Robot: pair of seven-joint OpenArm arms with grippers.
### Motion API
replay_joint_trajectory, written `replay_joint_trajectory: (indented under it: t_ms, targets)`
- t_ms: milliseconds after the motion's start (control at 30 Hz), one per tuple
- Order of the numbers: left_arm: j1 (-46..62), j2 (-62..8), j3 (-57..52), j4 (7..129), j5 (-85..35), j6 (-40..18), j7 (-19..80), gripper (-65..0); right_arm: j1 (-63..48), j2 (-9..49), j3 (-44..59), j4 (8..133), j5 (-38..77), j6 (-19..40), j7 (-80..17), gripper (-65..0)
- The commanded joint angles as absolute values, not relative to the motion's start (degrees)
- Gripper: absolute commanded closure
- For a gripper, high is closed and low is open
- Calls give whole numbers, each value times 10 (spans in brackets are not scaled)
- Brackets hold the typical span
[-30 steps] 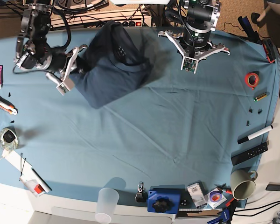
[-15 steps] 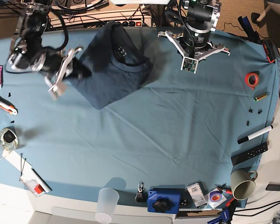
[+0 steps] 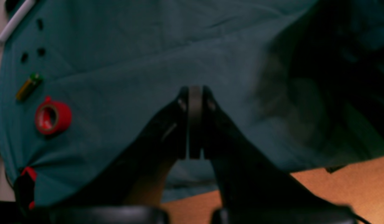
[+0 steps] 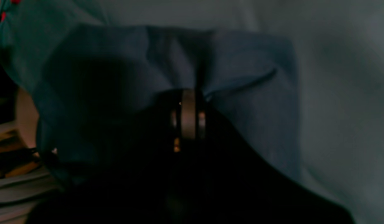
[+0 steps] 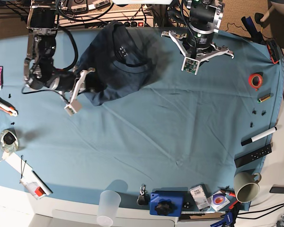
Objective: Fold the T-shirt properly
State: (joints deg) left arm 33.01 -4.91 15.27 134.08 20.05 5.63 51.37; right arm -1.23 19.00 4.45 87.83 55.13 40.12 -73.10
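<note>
The T-shirt [image 5: 128, 78] is bunched up on the desk [image 5: 165, 137], which is covered by a lighter teal-blue cloth. The right gripper [image 5: 87, 87] is placed over the outer part of the dark fabric, and its fingers are pressed together; whether any fabric is pinched between them cannot be told. By the wrist view, the shirt is spread beneath and around its fingertips [image 4: 188, 115], with creases seen just ahead of them and the teal cloth seen to one side.

The collar, with small white print inside, is turned up on the side of the right gripper that faces the other arm. Between the two grippers, the rest of the crumpled shirt is seen.

The left gripper [image 5: 191, 65] is held well apart from the shirt, above the teal cloth, with its fingers closed together and nothing held. Beyond it, on the side away from the shirt, a roll of red tape [image 5: 255, 81] is seen.
</note>
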Motion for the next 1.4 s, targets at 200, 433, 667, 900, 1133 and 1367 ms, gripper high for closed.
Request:
replay_joint_trajectory:
  t_ms: [200,433,667,900,1133,1367]
  targets:
    - [328,-48,31,1350,130,29,490,0,-6,197,34,842,513,400,-743,0]
    - [321,-48,-104,1350,3,-36,488,0,-6,197,121,942,574,400,-780,0]
    - [322,-50,-167,1350,-36,-37,515,0,-42,197,227,1070,585,400,-800,0]
    - [358,-89,-172,1350,-45,-28,553,0,-164,197,289,1186,585,400,-800,0]
    - [414,-105,-172,1350,-41,-27,560,0,-274,195,324,1230,579,400,-800,0]
    - [478,-105,-172,1350,-41,-29,560,0,-369,195,324,1230,573,400,-800,0]
